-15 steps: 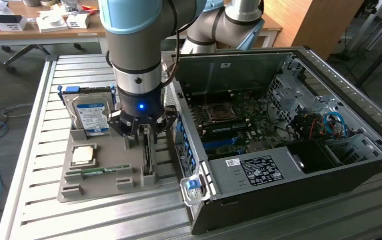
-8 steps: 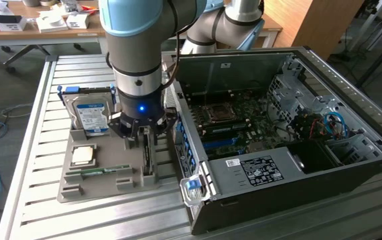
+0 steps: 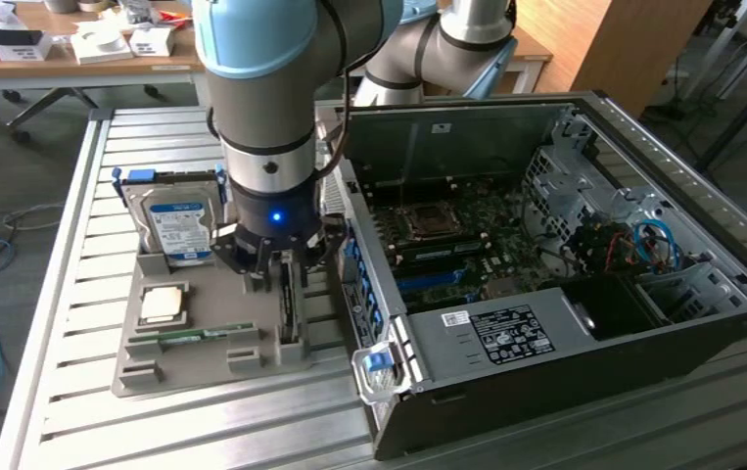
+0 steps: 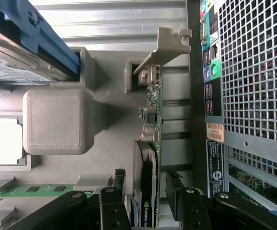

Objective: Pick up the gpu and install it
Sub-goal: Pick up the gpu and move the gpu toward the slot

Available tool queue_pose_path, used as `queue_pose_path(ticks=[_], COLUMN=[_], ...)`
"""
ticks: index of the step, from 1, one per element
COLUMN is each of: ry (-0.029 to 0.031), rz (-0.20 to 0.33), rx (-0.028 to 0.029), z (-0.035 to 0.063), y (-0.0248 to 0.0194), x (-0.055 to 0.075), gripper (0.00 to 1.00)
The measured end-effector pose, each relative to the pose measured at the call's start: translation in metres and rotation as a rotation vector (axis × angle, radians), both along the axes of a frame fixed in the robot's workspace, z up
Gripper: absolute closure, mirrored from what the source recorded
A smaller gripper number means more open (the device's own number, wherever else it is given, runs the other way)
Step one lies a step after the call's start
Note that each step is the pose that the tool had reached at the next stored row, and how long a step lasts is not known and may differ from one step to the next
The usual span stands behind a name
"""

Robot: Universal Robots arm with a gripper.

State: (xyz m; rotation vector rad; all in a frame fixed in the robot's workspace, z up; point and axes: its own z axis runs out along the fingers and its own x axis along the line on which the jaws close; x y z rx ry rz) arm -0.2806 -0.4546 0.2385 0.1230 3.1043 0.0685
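Observation:
The gpu (image 3: 288, 311) stands on its edge in a slot of the grey holder tray (image 3: 204, 367), just beside the open computer case (image 3: 686, 333). In the wrist view the gpu (image 4: 150, 120) is a thin dark card with a black cooler, and its silver bracket (image 4: 165, 48) is at the far end. My gripper (image 3: 282, 272) has come down over the card. The gripper (image 4: 148, 203) is open, with one finger on each side of the card and a small gap at each finger. Nothing is held.
The tray also holds a silver hard drive (image 3: 177, 220) in a blue frame, a square processor (image 3: 164, 305) and a green memory stick (image 3: 197, 336). The case's rear panel (image 4: 253, 72) is close beside the card. The motherboard (image 3: 465, 245) lies exposed inside the case. All of this sits on a slatted metal table (image 3: 72, 294).

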Motion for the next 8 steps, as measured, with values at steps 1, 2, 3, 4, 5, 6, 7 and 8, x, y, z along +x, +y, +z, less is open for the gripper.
queue_pose_path(ticks=[1, 2, 3, 4, 5, 6, 7, 8], ry=[-0.0001, 0.0, 0.0, 0.0, 0.0003, 0.0001, -0.0001, 0.0], rz=[0.0, 0.0, 0.0, 0.0, 0.0, 0.0, 0.0, 0.0], rx=[0.0, 0.0, 0.0, 0.0, -0.0003, -0.0001, 0.0, 0.0], z=[-0.0012, -0.0023, -0.0032, -0.0037, -0.0037, -0.0039, -0.0041, -0.0042], y=[0.0, 0.0001, 0.0, 0.0, 0.0, 0.0002, 0.0005, 0.0005], x=[-0.0001, -0.0002, -0.0002, -0.0002, -0.0002, -0.0002, -0.0003, -0.0004], gripper=[0.53, 0.53, 0.53, 0.53, 0.53, 0.53, 0.53, 0.53])
